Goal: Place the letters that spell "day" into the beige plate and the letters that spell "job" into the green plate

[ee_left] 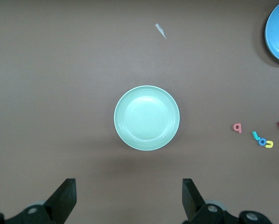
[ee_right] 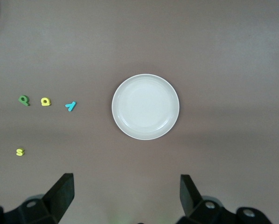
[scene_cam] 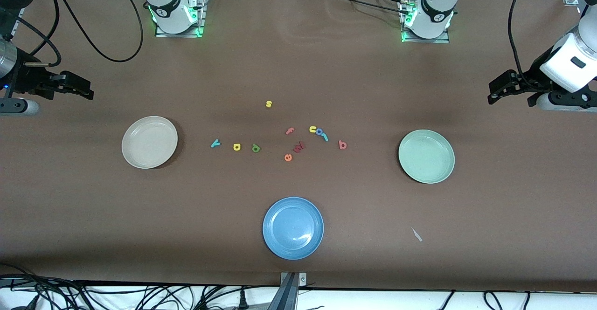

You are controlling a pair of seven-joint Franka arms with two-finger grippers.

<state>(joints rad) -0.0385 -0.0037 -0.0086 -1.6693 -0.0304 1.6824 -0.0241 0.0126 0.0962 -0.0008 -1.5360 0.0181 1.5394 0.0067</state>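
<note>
A teal "y" (scene_cam: 215,143), a yellow "a" (scene_cam: 236,147) and a green "d" (scene_cam: 255,148) lie in a row beside the empty beige plate (scene_cam: 149,142). A blue "o" (scene_cam: 319,132) and a teal "j" (scene_cam: 325,137) touch each other mid-table, with the pink "b" (scene_cam: 342,145) apart from them toward the empty green plate (scene_cam: 426,156). My right gripper (scene_cam: 86,91) hangs open and empty over the right arm's end of the table, the beige plate (ee_right: 145,107) in its view. My left gripper (scene_cam: 494,93) hangs open and empty over the left arm's end, the green plate (ee_left: 147,117) in its view.
An empty blue plate (scene_cam: 293,227) sits nearest the front camera. Other letters lie mid-table: a yellow "s" (scene_cam: 268,104), a pink "f" (scene_cam: 289,131), a yellow "u" (scene_cam: 313,129), a red letter (scene_cam: 299,147) and an orange "e" (scene_cam: 288,157). A paper scrap (scene_cam: 416,234) lies near the green plate.
</note>
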